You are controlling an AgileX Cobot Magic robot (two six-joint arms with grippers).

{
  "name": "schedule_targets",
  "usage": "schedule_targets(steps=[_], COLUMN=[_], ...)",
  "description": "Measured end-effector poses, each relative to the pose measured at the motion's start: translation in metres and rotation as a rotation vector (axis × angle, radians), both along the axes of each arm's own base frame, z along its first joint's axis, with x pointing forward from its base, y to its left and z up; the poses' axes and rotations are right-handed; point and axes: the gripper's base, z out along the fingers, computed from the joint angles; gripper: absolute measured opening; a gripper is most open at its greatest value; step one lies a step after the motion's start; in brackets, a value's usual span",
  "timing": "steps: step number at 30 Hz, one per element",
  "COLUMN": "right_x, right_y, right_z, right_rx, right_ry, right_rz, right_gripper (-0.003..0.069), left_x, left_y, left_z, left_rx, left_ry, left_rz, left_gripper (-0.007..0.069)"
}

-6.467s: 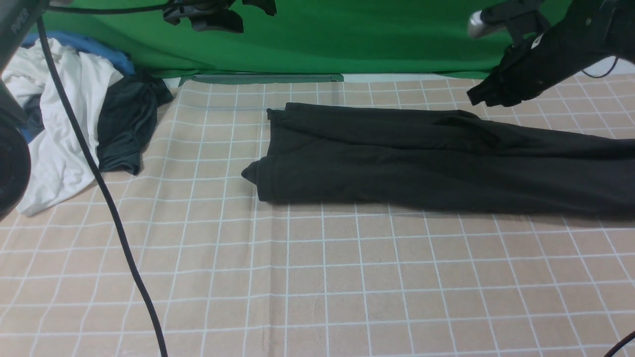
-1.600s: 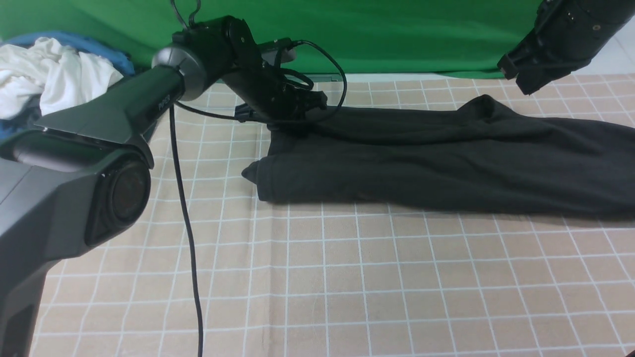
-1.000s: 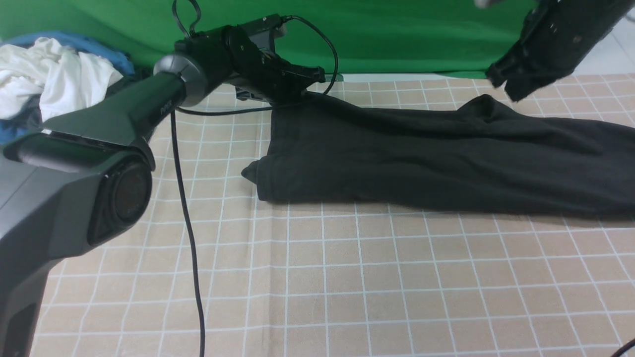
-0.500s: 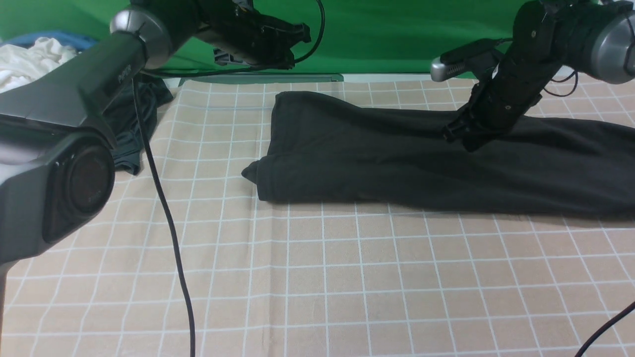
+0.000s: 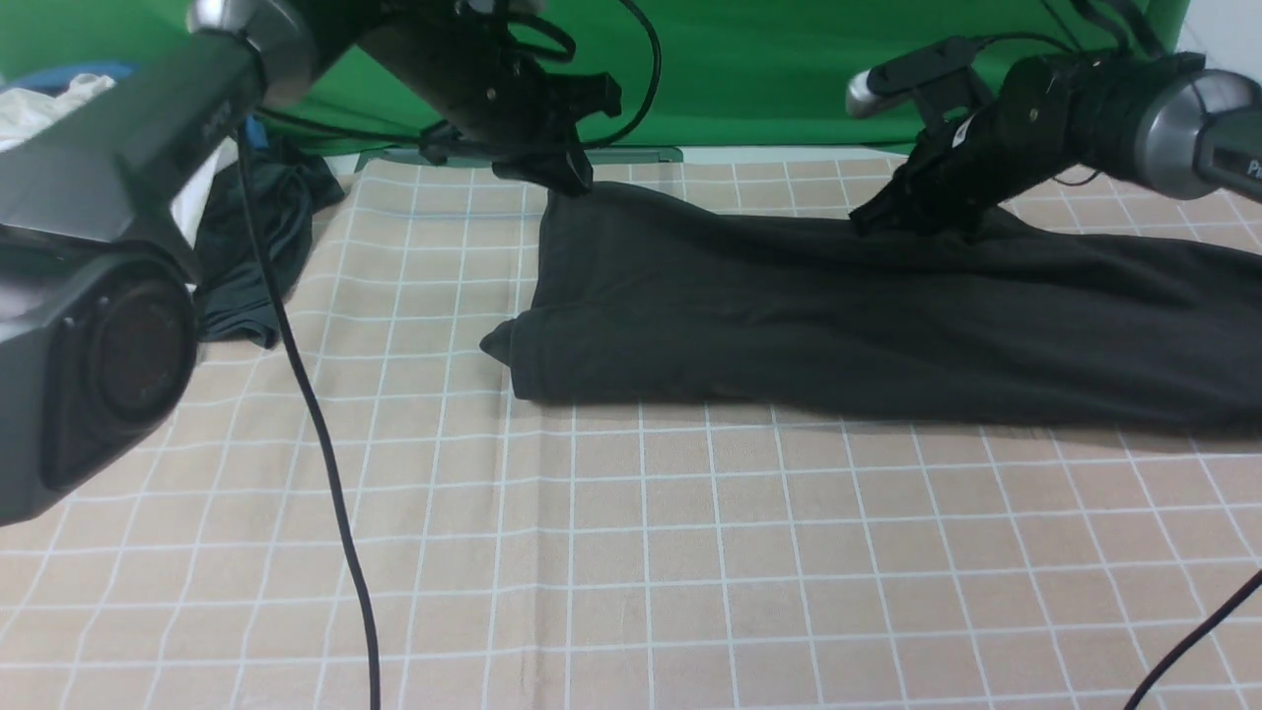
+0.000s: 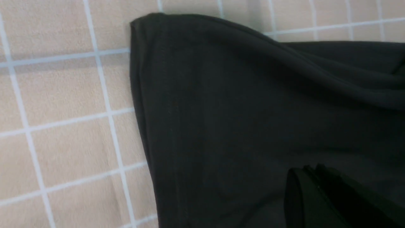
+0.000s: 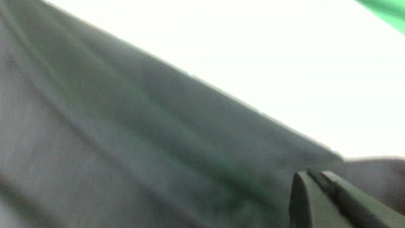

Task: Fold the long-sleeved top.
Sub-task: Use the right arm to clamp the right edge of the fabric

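Note:
The long-sleeved top (image 5: 789,316) is black and lies in a long flat band across the checked cloth, running from the middle off the right edge. My left gripper (image 5: 580,182) is shut, with its tips above the top's far left corner. The left wrist view shows that gripper (image 6: 311,169) just above the top (image 6: 237,110), with no cloth between the fingers. My right gripper (image 5: 866,222) is shut too, tips down on the top's far edge. In the blurred right wrist view, the right gripper (image 7: 311,174) lies against the top (image 7: 126,142). Chest print and neck label are hidden.
A dark grey-teal garment (image 5: 246,247) and a white shirt (image 5: 39,89) are piled at the far left. My left arm's base (image 5: 99,345) and its black cable (image 5: 315,473) cross the left side. A green backdrop (image 5: 769,69) closes the far edge of the checked tablecloth (image 5: 690,542).
The top's far left corner still lies flat. My left gripper came down toward that corner and shut. My right arm dropped from the upper right onto the far edge.

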Motion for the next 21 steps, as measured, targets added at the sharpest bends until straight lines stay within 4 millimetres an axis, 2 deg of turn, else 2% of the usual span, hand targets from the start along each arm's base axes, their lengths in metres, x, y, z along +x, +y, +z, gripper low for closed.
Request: schedule_targets(steps=[5, 8, 10, 17, 21], right_x=[-0.011, -0.016, -0.016, -0.004, 0.005], right_y=[-0.005, -0.005, -0.005, -0.001, 0.001], right_z=[0.031, 0.038, 0.033, -0.008, -0.009], right_rx=[-0.029, -0.038, -0.037, -0.006, 0.016], right_ry=[0.159, 0.213, 0.243, 0.268, 0.175], right_rz=[0.014, 0.021, 0.022, 0.009, -0.006], right_gripper=[0.0025, 0.0025, 0.0025, 0.0025, 0.0026], left_x=[-0.01, -0.013, -0.013, -0.012, -0.011], left_y=[0.003, 0.004, 0.004, 0.004, 0.005], left_z=[0.031, 0.039, 0.04, 0.039, 0.04], left_rx=[-0.01, -0.016, -0.019, -0.017, -0.015], left_ry=[-0.047, -0.066, -0.069, -0.069, -0.088], left_rz=[-0.003, 0.001, 0.006, 0.01, 0.021], left_gripper=[0.0014, 0.0014, 0.0014, 0.0014, 0.0014])
